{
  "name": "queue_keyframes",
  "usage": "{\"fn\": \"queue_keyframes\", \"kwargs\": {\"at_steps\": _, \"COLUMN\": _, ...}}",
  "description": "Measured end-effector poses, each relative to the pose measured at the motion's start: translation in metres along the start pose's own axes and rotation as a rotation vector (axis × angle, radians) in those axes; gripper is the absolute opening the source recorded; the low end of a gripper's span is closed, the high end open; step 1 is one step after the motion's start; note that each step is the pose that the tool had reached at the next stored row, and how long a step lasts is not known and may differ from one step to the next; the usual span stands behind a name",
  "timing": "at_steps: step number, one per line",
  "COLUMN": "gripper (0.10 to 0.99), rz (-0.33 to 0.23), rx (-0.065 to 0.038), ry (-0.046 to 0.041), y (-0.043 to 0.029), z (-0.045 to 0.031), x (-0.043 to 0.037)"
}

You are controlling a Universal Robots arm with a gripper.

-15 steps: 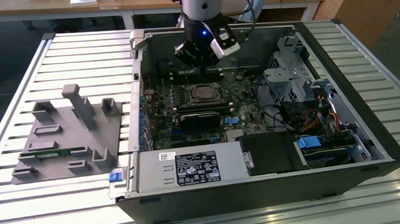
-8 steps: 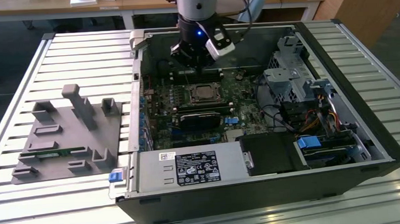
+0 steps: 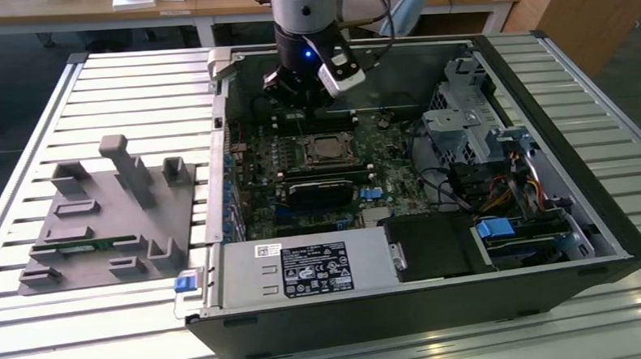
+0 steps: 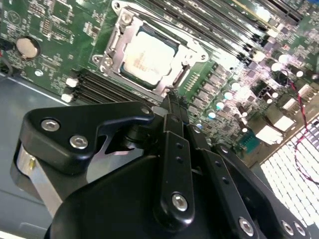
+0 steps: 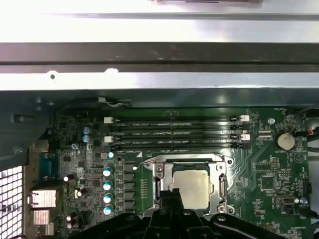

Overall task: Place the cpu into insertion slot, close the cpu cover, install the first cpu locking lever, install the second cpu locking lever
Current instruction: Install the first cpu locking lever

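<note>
The cpu (image 5: 192, 188) (image 4: 148, 55), with its pale metal top, lies flat in the socket on the green motherboard. The silvery cpu cover (image 5: 218, 185) (image 4: 115, 41) lies down around it as a frame. The insertion slot itself is hidden under the chip and cover. My gripper (image 5: 170, 195) (image 4: 172, 98) hovers just off one edge of the socket, its black fingers (image 4: 175, 117) pressed together with nothing between them. In the exterior view the gripper (image 3: 299, 114) hangs inside the open case, just behind the socket (image 3: 325, 149). A thin wire lever (image 5: 145, 162) runs along one side of the socket.
Long black memory slots (image 5: 172, 132) lie beside the socket, next to the case's metal wall (image 5: 159, 79). The power supply (image 3: 302, 269), a drive cage (image 3: 470, 128) and loose cables fill the rest of the case. A grey fixture block (image 3: 111, 213) sits on the slatted table at the exterior view's left.
</note>
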State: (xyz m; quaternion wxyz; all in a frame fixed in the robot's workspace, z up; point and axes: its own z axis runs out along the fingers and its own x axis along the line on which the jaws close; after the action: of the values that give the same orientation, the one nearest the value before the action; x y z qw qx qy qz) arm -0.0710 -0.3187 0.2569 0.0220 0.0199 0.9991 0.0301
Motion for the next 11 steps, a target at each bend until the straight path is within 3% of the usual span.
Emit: {"fn": "queue_keyframes", "kwargs": {"at_steps": 11, "gripper": 0.106, "rz": 0.000, "rx": 0.000, "ry": -0.0002, "y": -0.0005, "z": -0.0003, "x": 0.0180}}
